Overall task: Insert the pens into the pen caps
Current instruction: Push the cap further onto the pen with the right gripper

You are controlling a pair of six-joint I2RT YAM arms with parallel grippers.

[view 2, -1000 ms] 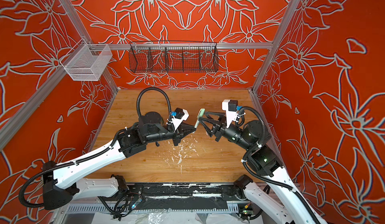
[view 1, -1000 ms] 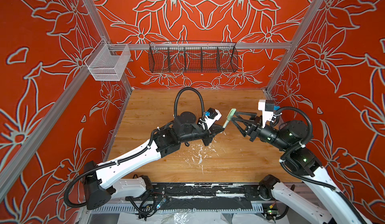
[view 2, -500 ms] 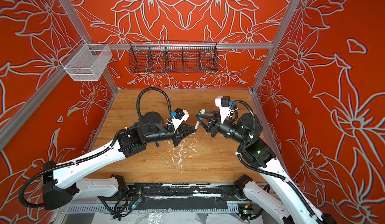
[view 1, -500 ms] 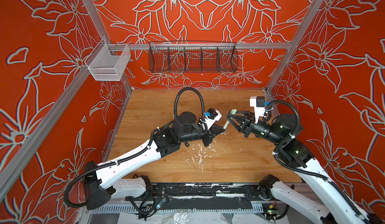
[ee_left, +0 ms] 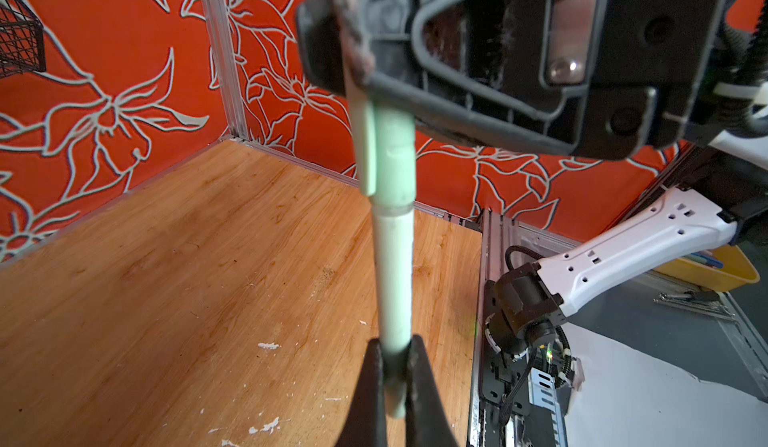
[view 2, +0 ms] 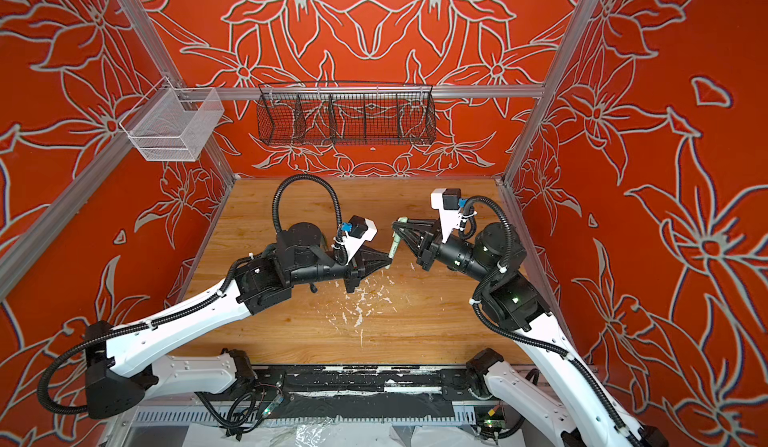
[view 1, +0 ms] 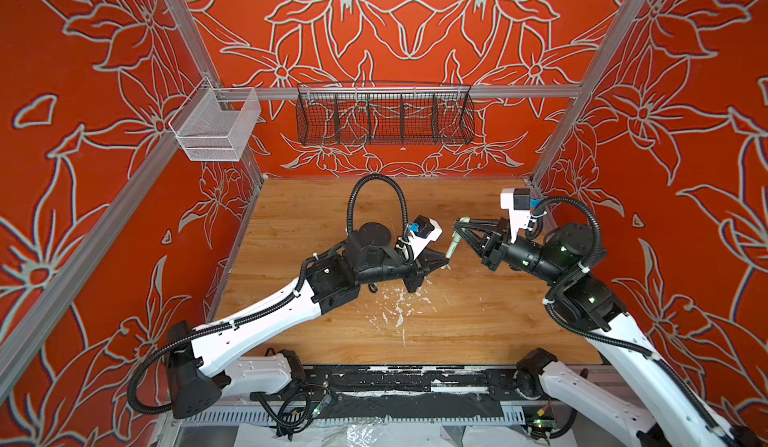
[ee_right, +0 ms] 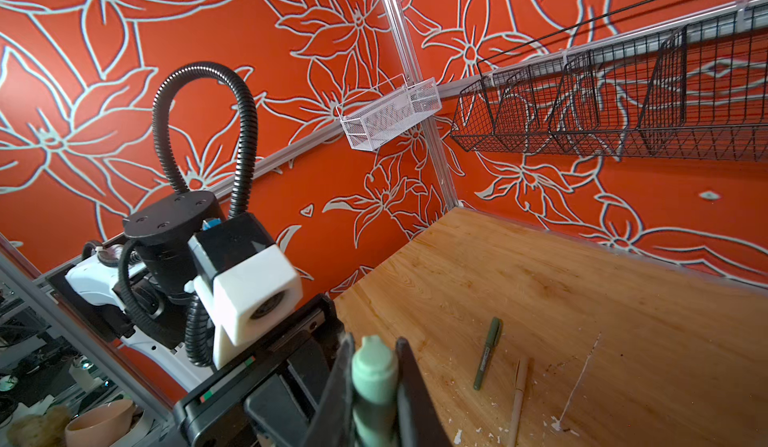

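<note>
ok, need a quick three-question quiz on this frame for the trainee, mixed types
1. True or false: the left gripper holds the pale green pen clear of the table.
2. Which one is shut on the cap of that pen? A. left gripper B. right gripper C. neither
3. Fill in: the right wrist view shows ___ other pens lying on the table.

Key: 1 true. 2 B. 3 two, the dark green pen and the tan pen.
</note>
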